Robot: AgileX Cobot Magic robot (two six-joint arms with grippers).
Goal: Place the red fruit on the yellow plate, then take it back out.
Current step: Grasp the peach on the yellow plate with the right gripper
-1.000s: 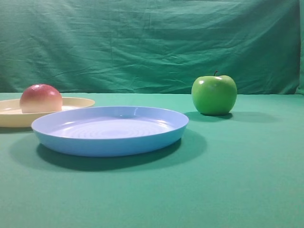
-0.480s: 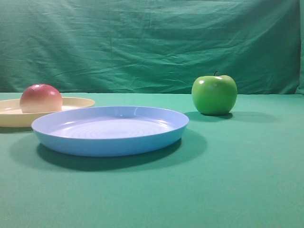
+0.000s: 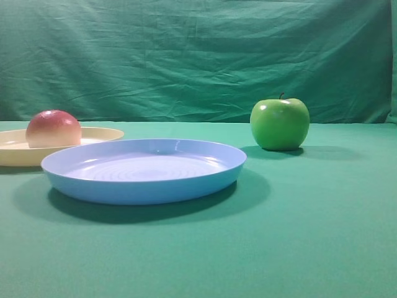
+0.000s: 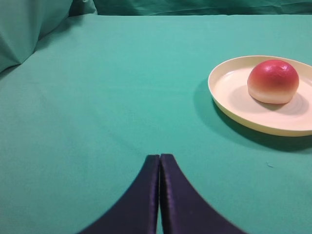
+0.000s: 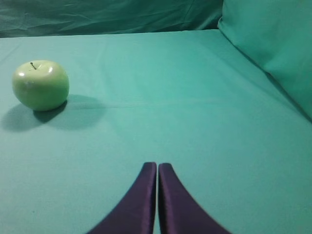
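The red fruit rests on the yellow plate at the far left of the exterior view. My left gripper is shut with nothing in it, well short of the plate, which lies ahead to its right. My right gripper is also shut and empty over bare green cloth. Neither gripper shows in the exterior view.
A light blue plate sits in front of the yellow one, overlapping its near rim in the exterior view. A green apple stands at the right, ahead and left of my right gripper. Green cloth covers the table and hangs behind it.
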